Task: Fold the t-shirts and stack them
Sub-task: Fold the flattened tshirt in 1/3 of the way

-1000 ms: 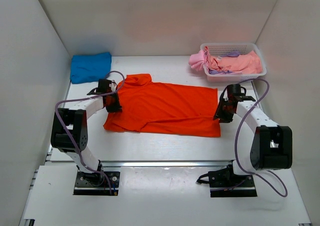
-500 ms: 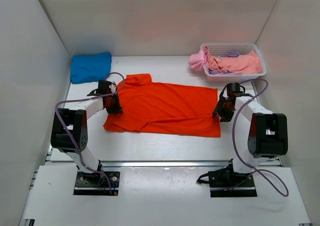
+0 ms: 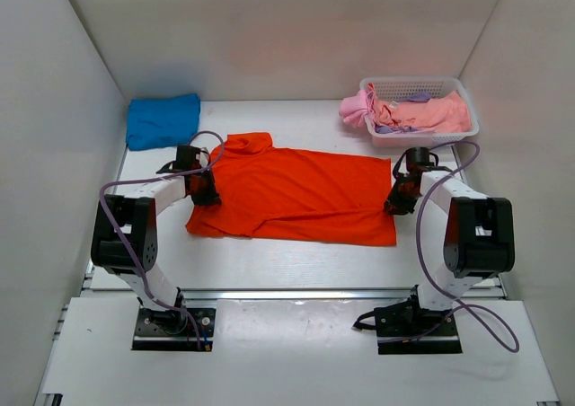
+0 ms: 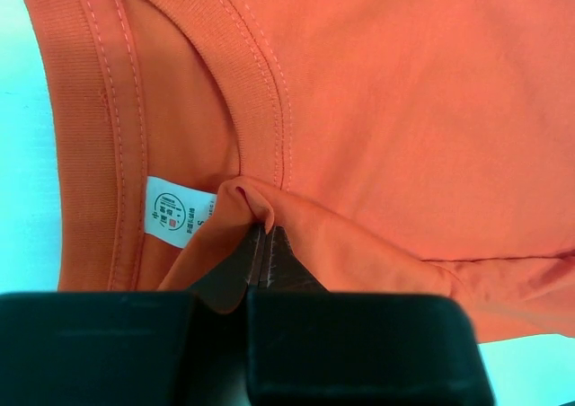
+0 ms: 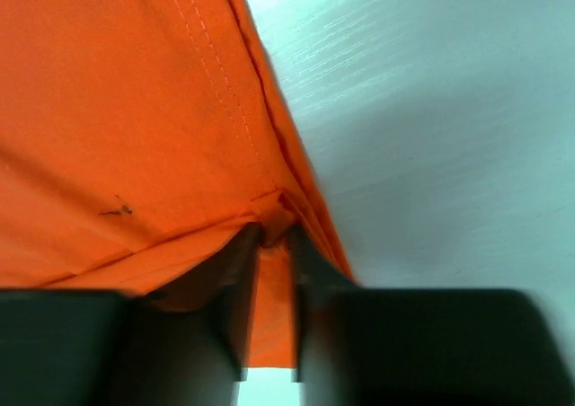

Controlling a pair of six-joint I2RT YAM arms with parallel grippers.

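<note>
A bright orange-red t-shirt (image 3: 296,195) lies spread flat in the middle of the table, collar to the left. My left gripper (image 3: 205,193) sits at its left edge by the collar. In the left wrist view it (image 4: 260,233) is shut on a small raised fold of the orange cloth (image 4: 404,110), next to the white size label (image 4: 171,210). My right gripper (image 3: 395,204) is at the right hem. In the right wrist view it (image 5: 272,249) is closing on a pinch of the hem (image 5: 117,110), cloth filling the narrow gap. A folded bright blue t-shirt (image 3: 163,120) lies at the back left.
A white lattice basket (image 3: 404,83) at the back right holds pale pink shirts (image 3: 436,114) and a bit of lilac cloth (image 3: 419,96). White walls close in the left, back and right sides. Bare table (image 3: 296,262) lies in front of the orange shirt.
My right arm's elbow has swung in and back while its gripper stayed at the hem. The left arm and the shirt have not visibly moved.
</note>
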